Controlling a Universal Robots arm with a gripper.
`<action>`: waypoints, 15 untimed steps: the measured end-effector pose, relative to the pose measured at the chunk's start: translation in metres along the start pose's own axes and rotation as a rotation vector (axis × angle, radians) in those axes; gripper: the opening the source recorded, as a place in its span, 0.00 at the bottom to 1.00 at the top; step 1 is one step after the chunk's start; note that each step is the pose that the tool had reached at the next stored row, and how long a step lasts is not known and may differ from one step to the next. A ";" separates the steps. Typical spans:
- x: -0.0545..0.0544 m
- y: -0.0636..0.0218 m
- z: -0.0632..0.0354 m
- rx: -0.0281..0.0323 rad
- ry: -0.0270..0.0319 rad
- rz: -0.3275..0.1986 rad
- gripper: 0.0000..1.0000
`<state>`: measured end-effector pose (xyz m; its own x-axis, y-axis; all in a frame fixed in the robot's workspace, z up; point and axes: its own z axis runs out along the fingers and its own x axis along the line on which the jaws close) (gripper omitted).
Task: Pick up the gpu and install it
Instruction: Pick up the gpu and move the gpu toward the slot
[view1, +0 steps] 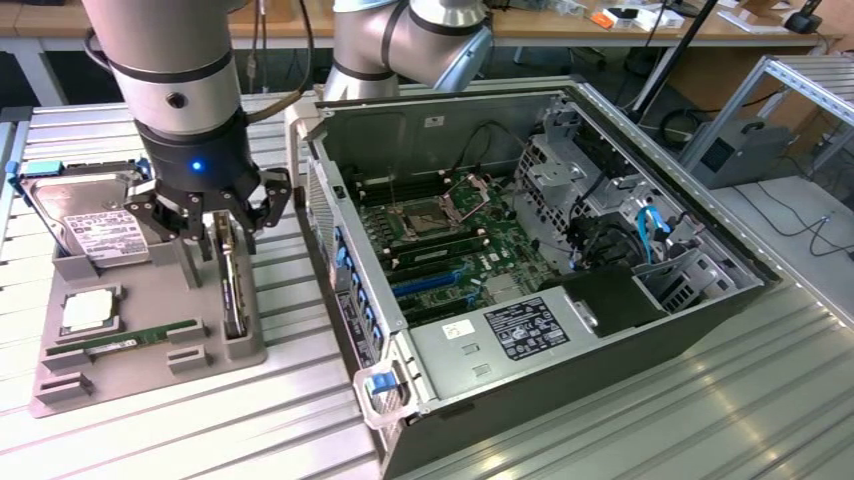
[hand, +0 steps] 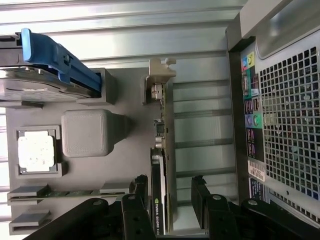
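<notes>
Gripper (view1: 230, 245): spread wide, nothing held, hanging over the grey holder tray (view1: 134, 290) on the exterior view's left.
Gpu (view1: 235, 300): standing on edge in a slot along the tray edge nearest the computer case (view1: 441, 345), not lifted.
Direction from gripper: straight below, and running on past the fingertips toward the near end of the tray in the exterior view.
Long axis: along the tray's edge, roughly parallel to the case's rear wall. In the wrist view, stretching from between the fingers (hand: 141, 187) out to the metal bracket (hand: 161, 75) at the far end.
Closing line: across the card's thin width, so flat faces toward the pads. Looks well squared, as a judgement.
Straddle: one finger on the tray side, one on the case side, gpu (hand: 161, 170) in the gap.
Offset: not centred. Card close beside the tray-side finger, wide gap to the other.
Contact: no touching that can be made out.
Height: hard to call whether the fingertips are level with the card's top edge or just above it.
Grip spot: over about the middle of the card's length.
Neighbours: hard drive (view1: 94, 225), processor (view1: 87, 310) and memory stick (view1: 127, 340) in the same tray, all on the side away from the case, apart from the fingers.
Case: lying open, motherboard (view1: 441, 240) exposed, well apart from the gripper.
</notes>
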<state>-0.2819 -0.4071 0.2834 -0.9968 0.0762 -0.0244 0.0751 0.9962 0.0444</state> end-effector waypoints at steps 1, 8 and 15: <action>0.000 -0.0001 0.0008 0.0001 0.0000 0.000 0.48; 0.001 -0.0010 0.0068 0.0000 0.0000 0.000 0.48; 0.001 -0.0020 0.0138 0.0000 0.0000 0.000 0.48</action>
<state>-0.2825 -0.4085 0.2694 -0.9968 0.0762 -0.0244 0.0750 0.9962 0.0444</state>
